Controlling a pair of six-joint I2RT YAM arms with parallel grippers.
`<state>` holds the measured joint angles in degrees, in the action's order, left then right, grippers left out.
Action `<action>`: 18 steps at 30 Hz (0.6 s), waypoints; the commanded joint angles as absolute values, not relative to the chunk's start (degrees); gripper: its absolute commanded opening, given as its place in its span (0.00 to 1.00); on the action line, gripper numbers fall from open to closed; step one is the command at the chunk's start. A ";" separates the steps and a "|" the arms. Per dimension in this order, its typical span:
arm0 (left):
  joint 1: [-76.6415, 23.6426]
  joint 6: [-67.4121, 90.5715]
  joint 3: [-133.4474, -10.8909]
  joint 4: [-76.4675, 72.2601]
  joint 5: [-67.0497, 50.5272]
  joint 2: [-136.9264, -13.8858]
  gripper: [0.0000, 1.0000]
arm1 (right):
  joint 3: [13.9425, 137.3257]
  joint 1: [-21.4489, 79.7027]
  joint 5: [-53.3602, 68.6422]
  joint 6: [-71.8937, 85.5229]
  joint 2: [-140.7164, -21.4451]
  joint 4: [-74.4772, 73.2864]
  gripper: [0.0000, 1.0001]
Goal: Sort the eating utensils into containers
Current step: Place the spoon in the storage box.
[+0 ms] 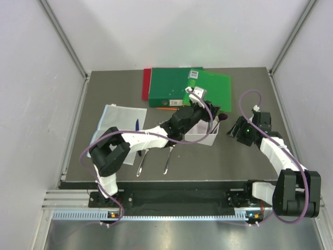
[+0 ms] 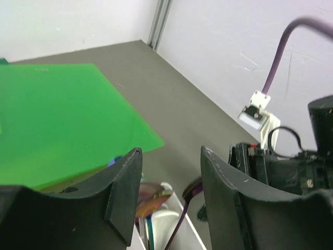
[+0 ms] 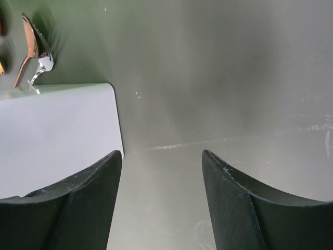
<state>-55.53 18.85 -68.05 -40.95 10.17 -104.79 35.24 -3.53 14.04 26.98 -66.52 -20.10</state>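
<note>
Left gripper [image 2: 170, 156] jaws apart over the bin [image 1: 201, 139], right gripper [image 3: 161, 156] apart, empty, at three o'clock; the leaning purple spoon [image 2: 183, 211] could topple out

Robot lab cell, white panel walls [image 1: 177, 31], aluminium framing [image 1: 63, 39], dark tabletop [image 1: 208, 161].

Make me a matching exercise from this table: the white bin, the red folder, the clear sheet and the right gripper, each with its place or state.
1. white bin
2. red folder
3. clear sheet
4. right gripper

A. open and empty
B. beneath the left gripper
C. peeking out left of the green folder
D. flat at the table's left side

Pairs: 1-B, 2-C, 3-D, 4-A
</note>
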 commanded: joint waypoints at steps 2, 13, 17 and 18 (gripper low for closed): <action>-54.49 14.87 -76.89 -36.22 11.25 -99.41 0.54 | 35.42 -4.04 14.33 26.02 -65.48 -17.93 0.64; -53.53 14.31 -84.83 18.06 32.77 -88.60 0.55 | 35.25 -4.13 14.15 25.93 -64.16 -17.40 0.65; -53.18 23.88 -76.22 31.09 33.41 -81.58 0.55 | 34.02 -4.13 14.24 26.45 -65.12 -15.47 0.65; -52.48 24.86 -75.68 35.81 31.57 -81.21 0.55 | 33.84 -4.13 14.50 26.72 -65.47 -15.03 0.65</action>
<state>-53.60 16.91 -80.82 12.14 29.54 -84.60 34.94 -3.53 14.04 27.00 -65.80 -18.48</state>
